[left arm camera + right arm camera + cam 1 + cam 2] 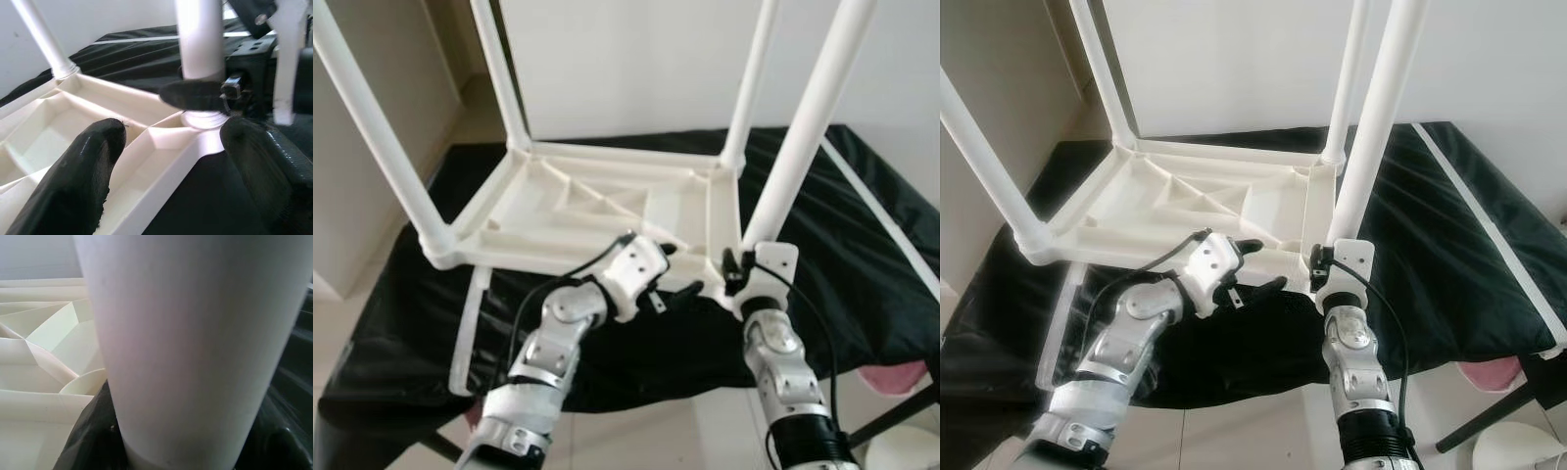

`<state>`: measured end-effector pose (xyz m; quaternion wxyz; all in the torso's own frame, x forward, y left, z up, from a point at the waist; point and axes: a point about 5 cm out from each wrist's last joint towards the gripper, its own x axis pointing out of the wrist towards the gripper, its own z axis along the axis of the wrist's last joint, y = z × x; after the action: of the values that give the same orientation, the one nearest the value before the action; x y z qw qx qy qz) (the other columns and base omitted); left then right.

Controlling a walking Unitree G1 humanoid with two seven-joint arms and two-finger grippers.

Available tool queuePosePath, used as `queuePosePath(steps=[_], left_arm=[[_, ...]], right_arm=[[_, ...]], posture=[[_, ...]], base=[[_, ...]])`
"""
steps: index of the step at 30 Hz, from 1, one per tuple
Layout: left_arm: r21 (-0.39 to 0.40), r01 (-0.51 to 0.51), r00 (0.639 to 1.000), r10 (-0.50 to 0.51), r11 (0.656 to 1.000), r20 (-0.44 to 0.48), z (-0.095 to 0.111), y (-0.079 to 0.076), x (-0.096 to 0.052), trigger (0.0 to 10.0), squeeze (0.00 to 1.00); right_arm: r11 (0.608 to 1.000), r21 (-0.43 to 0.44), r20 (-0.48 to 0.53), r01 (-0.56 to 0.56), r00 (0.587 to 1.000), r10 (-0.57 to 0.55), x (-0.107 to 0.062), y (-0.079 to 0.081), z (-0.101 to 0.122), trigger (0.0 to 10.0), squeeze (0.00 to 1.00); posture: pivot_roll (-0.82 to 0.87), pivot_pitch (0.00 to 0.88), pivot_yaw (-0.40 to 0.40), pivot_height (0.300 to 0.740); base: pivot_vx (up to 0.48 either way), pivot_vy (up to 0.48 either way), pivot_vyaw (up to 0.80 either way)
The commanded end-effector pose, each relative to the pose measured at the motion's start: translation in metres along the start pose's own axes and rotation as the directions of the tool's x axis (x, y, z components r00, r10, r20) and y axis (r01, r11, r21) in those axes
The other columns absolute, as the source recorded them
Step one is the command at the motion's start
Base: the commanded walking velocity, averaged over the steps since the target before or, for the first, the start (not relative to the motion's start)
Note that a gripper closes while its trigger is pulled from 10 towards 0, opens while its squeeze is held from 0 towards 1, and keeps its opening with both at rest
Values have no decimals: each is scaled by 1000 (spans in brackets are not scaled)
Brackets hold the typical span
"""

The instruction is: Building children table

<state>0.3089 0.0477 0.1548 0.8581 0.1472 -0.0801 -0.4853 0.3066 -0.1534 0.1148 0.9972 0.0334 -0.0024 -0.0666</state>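
White plastic table (597,211) lies upside down at frame centre on a black sheet (862,245), right gripper (736,266) clamped round the near leg (803,127) apparently seating it, left gripper (677,277) fingers apart, just above the rim.

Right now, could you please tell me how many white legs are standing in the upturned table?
4: far-left leg, far-right leg, near-left leg, and near-right leg, whose base the right pincer holds. All rise from the white ribbed plastic tabletop.

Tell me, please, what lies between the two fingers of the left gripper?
In the left wrist view, the ribbed edge of the upturned white tabletop lies between the left gripper fingers, close to the socket of the near leg.
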Motion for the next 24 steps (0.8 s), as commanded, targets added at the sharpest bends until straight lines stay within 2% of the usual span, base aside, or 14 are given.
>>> queuePosePath(steps=[1, 2, 4, 7, 10, 13, 16, 17, 18, 22, 24], left_arm=[[6, -152, 988, 152, 988, -14, -3, 8, 0, 10000, 0], [6, -151, 988, 151, 989, -13, -3, 8, 1, 10000, 0], [9, -149, 989, 149, 989, -11, -3, 8, 1, 10000, 0], [18, -141, 990, 141, 990, -11, -4, 7, 2, 10000, 0], [22, -137, 991, 137, 990, -11, -4, 6, 2, 10000, 0], [23, -134, 991, 134, 991, -11, -4, 6, 3, 10000, 0], [-5, -91, 996, 91, 996, -10, -5, 1, 3, 10000, 0], [-7, -79, 997, 79, 997, -4, -5, -1, 3, 10000, 0], [-9, -74, 997, 74, 997, 3, -4, -1, 3, 10000, 0], [-39, -49, 998, 50, 998, 23, -2, -2, 3, 10000, 0], [-55, 0, 1000, 1, 998, 14, -3, -7, 2, 10000, 0]], right_arm=[[997, 70, -85, 9, 996, -3, -4, 5, -16, 10000, 0], [997, 77, -75, 1, 997, 5, -4, 6, -14, 10000, 1000], [996, 84, -58, -2, 998, 7, -3, 6, -11, 10000, 1000], [991, 52, 50, -124, 991, 122, -8, 4, 2, 10000, 1000], [987, 36, 70, -158, 985, 156, -12, -2, 4, 10000, 1000], [984, 19, 74, -179, 981, 178, -16, -11, 2, 10000, 1000], [952, -70, 84, -297, 950, 302, -23, -29, 3, 10000, 1000], [940, -82, 77, -330, 939, 336, -24, -33, 3, 10000, 573], [930, -79, 68, -360, 928, 366, -25, -36, 3, 10000, 0], [910, -90, 67, -404, 910, 410, -24, -42, 6, 10000, 0], [891, -118, 61, -439, 892, 447, -22, -48, 10, 10000, 0]], posture=[[-111, 0, 42, 740], [-109, 0, 43, 740], [-111, 0, 46, 740], [-119, 0, 54, 740], [-123, 0, 57, 740], [-130, 0, 66, 740], [-141, 0, 80, 740], [-141, 0, 81, 740], [-139, 0, 80, 740], [-141, 0, 86, 740], [-133, 0, 82, 740]], base=[[0, 0, 0], [0, 0, 0], [0, 0, 0], [0, 0, 0], [0, 0, 0], [0, 0, 0], [0, 0, 0], [0, 0, 0], [0, 0, 0], [0, 0, 0], [0, 0, 0]])
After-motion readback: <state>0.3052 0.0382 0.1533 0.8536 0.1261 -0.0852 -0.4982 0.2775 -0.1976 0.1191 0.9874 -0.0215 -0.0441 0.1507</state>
